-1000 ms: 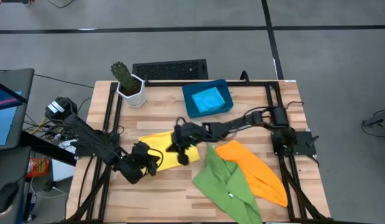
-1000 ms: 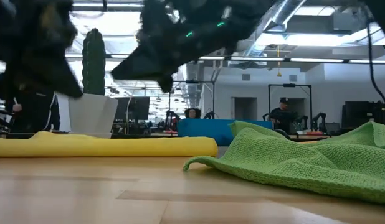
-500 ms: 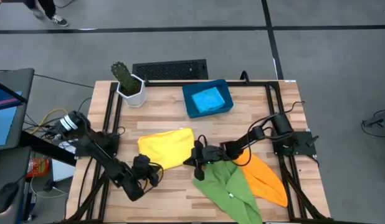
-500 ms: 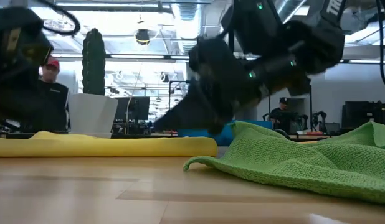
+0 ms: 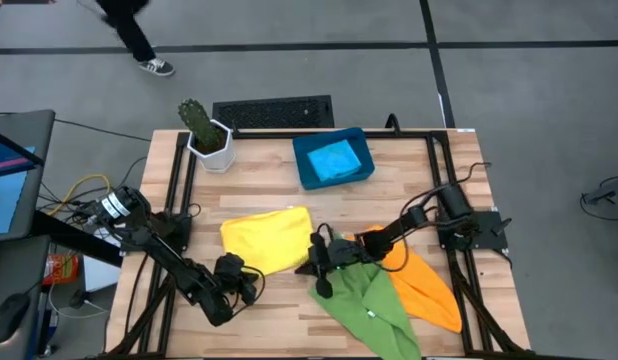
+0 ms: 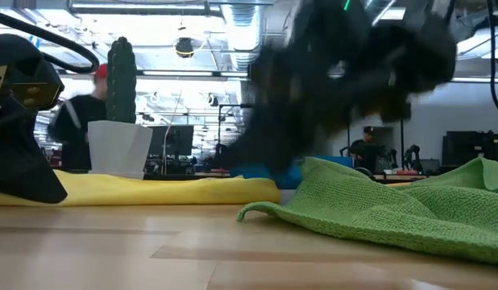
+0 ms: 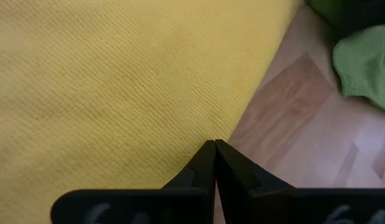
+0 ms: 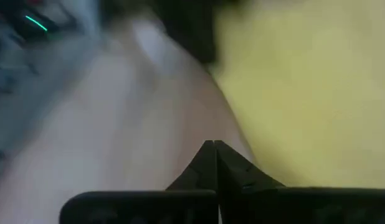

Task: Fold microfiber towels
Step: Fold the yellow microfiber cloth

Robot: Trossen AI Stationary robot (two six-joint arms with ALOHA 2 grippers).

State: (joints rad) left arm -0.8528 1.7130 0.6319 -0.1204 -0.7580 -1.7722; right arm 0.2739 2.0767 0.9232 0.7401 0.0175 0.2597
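From the high view, I see my left gripper (image 5: 251,285) over the left-middle of the table (image 5: 409,195), just off the front corner of the yellow towel (image 5: 267,238), which lies flat and folded. My right gripper (image 5: 319,262) sits between the yellow towel and the green towel (image 5: 364,300), at the green one's near edge. The orange towel (image 5: 424,280) lies partly under the green one, and the light blue towel (image 5: 335,160) rests folded in the dark-blue tray (image 5: 307,172) beside the potted cactus (image 5: 202,130).

In the low view, the yellow towel (image 6: 152,189) stretches flat across the board and the green towel (image 6: 394,209) bunches up in front; the right arm above is blurred, so I can't read its fingertips there.

My left wrist view shows the fingers (image 7: 205,171) pressed together, holding nothing, their tips at the yellow towel's (image 7: 118,81) edge, over bare wood.

My right wrist view is smeared, but the fingers (image 8: 208,165) appear closed and empty, with the yellow towel (image 8: 304,81) off to one side.
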